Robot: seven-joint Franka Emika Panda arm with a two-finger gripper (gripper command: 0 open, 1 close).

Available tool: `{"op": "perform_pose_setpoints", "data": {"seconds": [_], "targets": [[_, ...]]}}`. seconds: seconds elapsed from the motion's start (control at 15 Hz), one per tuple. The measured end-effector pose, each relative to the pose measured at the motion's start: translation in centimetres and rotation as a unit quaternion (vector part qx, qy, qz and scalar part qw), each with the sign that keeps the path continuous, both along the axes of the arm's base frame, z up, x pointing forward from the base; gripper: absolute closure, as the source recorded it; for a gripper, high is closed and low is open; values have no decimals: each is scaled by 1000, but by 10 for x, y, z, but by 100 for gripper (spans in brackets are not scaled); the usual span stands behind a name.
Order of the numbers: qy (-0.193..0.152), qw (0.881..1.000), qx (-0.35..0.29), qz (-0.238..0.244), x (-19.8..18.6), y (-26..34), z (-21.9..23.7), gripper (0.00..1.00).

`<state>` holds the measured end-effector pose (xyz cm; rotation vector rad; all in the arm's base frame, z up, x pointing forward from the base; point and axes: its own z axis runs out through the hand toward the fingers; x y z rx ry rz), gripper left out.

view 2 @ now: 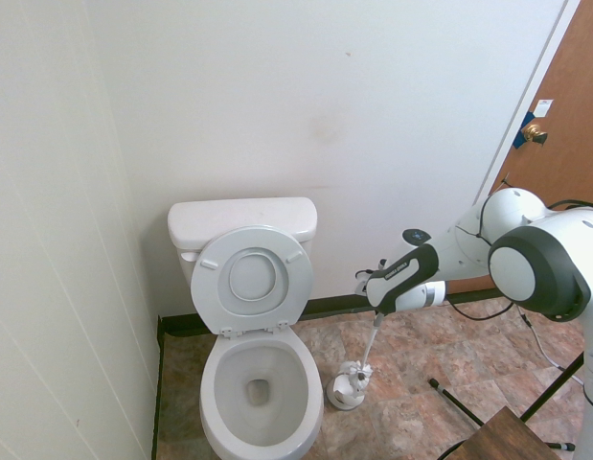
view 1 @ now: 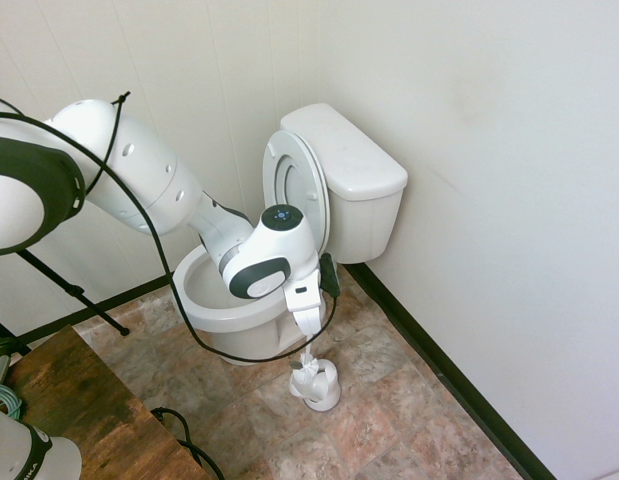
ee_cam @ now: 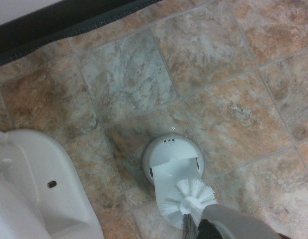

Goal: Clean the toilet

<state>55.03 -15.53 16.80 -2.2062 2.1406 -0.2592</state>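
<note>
The white toilet (view 1: 354, 170) stands in the corner with its lid and seat raised against the tank, and the bowl (view 2: 219, 402) is open. My gripper (view 1: 307, 322) hangs beside the bowl's right side, shut on the thin handle of a white toilet brush (view 2: 371, 337). The handle runs down to the bristle head (ee_cam: 188, 199), which sits just above the small round white brush holder (ee_cam: 173, 159) on the floor. In the wrist view, the toilet's base (ee_cam: 24, 174) shows close to the holder.
A brown wooden table corner (view 1: 79, 410) stands on the tiled floor near the arm's base. A black baseboard (view 1: 439, 365) runs along the walls. A brown door (view 2: 559, 105) is at the far right. Bare tile (ee_cam: 233, 99) lies around the holder.
</note>
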Motion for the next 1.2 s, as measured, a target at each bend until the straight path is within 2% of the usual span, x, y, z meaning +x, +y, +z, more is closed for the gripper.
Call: {"op": "perform_pose_setpoints", "data": {"seconds": [0.67, 1.2], "targets": [[20, 1000, 15, -17, 42, -21, -73, 100], [56, 998, 23, -25, 80, -48, -131, 100]]}}
